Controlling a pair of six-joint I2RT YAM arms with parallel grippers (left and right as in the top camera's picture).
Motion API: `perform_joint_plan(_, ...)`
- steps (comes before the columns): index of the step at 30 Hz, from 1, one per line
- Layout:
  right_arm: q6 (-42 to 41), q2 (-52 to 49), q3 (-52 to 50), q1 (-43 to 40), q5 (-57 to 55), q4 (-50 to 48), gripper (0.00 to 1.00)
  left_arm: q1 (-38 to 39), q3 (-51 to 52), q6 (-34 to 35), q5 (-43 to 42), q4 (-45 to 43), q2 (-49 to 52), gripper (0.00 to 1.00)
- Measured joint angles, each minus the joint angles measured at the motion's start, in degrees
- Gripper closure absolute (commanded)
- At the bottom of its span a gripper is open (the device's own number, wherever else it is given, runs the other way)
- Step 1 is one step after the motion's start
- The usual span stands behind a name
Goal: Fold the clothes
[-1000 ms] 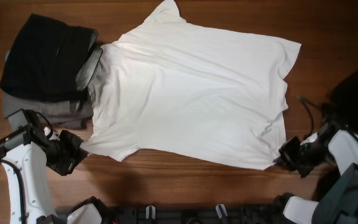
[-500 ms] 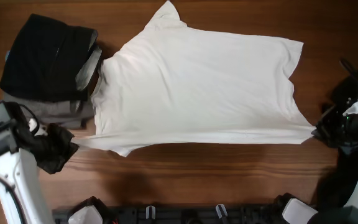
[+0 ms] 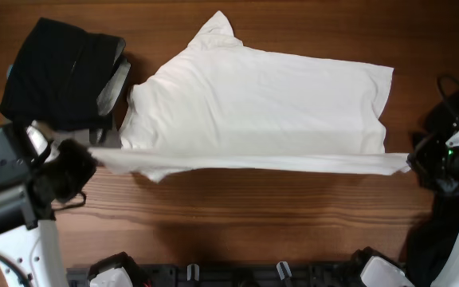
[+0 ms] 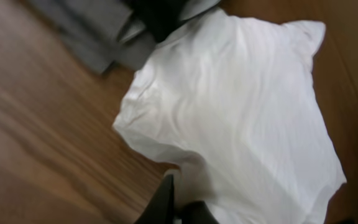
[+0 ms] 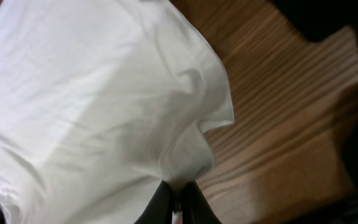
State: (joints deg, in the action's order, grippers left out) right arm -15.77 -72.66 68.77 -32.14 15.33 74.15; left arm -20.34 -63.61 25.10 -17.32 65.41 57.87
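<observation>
Two grips: left jaws and right jaws each clamped on one end of the white T-shirt's point(image 3: 261, 96) near edge, held taut btwn them, raised off the surface point(image 3: 253, 223), prob. to carry it over for a fold. Rest of shirt lies flat; dark clothes pile point(image 3: 58, 76) far-left.
</observation>
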Motion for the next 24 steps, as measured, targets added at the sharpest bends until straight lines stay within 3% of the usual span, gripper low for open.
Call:
perform_joint_plan(7, -0.87, -9.88, -0.87, 4.11, 1.16, -8.79, 0.95, 16.26, -0.22, -0.46, 7.54, -14.14, 9.75, 0.96)
perform_joint_plan(13, -3.8, -15.56, -0.94, 6.03, 1.84, -18.71, 0.92, 22.95, -0.28, -2.29, 11.96, -30.84, 20.59, 0.96)
perform_joint_plan(16, -5.53, -18.08, -0.94, 6.62, 2.1, -22.38, 0.75, 23.85, -0.26, -2.56, 13.03, -36.92, 25.24, 0.94)
perform_joint_plan(17, -5.75, -18.93, -0.94, 6.93, 2.23, -23.98, 0.63, 23.85, -0.28, -2.56, 13.22, -38.47, 26.4, 0.88)
perform_joint_plan(18, -6.36, -19.78, -0.94, 7.37, 2.25, -25.4, 0.45, 23.82, -0.28, -2.6, 13.33, -39.8, 27.5, 0.73)
perform_joint_plan(20, -7.17, -20.92, -0.94, 8.07, 2.51, -27.93, 0.27, 23.85, -0.28, -3.3, 13.66, -42.07, 29.11, 0.55)
perform_joint_plan(22, -7.13, -21.53, -0.94, 8.63, 2.73, -29.68, 0.23, 23.85, -0.28, -3.5, 13.75, -43.58, 30.12, 0.42)
perform_joint_plan(24, -6.8, -21.62, -0.94, 8.68, 2.93, -29.64, 0.22, 23.82, -0.28, -3.98, 14.08, -43.32, 30.32, 0.4)
